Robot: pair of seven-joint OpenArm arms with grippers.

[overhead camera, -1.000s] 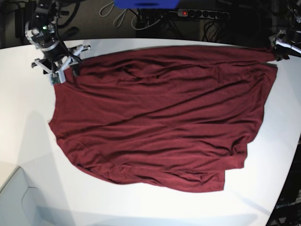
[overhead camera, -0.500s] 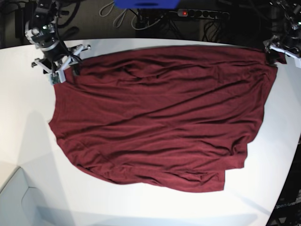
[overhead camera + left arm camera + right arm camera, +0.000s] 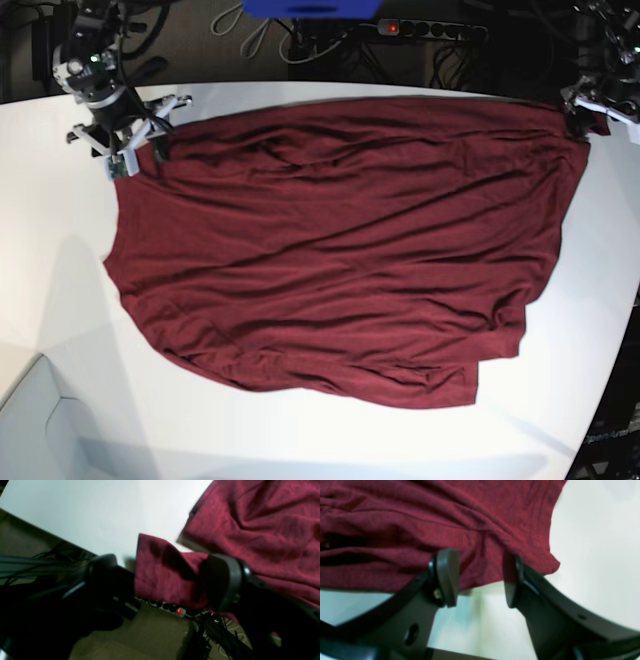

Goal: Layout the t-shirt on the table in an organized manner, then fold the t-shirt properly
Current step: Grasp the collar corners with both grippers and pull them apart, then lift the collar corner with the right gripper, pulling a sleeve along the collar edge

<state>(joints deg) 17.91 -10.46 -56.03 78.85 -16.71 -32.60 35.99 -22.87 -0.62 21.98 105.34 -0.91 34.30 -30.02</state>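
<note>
- My left tool [image 3: 170,580] is open around a t-shirt [image 3: 340,250] corner at the base view's upper right.
- My right tool [image 3: 480,580] sits open, straddling the hem at upper left.
- Thin, limp cloth sprawls across the bench [image 3: 60,300]; I judge corners the best holds.

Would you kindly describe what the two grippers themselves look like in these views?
Both are black. The right gripper has curved black arms with round holes, ending in rounded dark grey pads. The left gripper has a similar grey-edged pad. From the base view, white brackets and a small green board sit by the right gripper.
</note>
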